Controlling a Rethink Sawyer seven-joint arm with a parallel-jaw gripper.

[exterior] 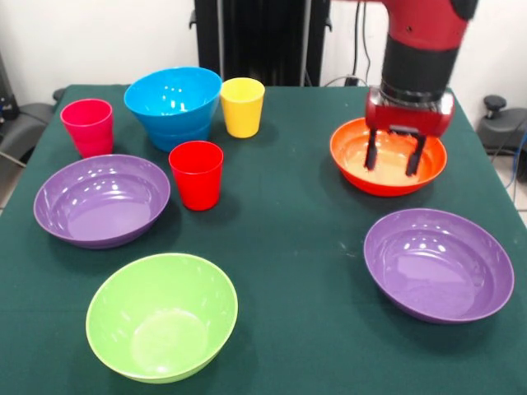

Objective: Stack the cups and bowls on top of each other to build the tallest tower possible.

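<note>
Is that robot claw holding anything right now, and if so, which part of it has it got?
Nothing is held. The gripper hangs open over the orange bowl, its two dark fingers spread apart with only empty space between them.

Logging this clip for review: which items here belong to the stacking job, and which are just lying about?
Job: orange bowl under the open gripper, two purple bowls, green bowl, nested blue bowls, red cup, pink cup, yellow cup.
Lying about: nothing on the green tablecloth.
</note>
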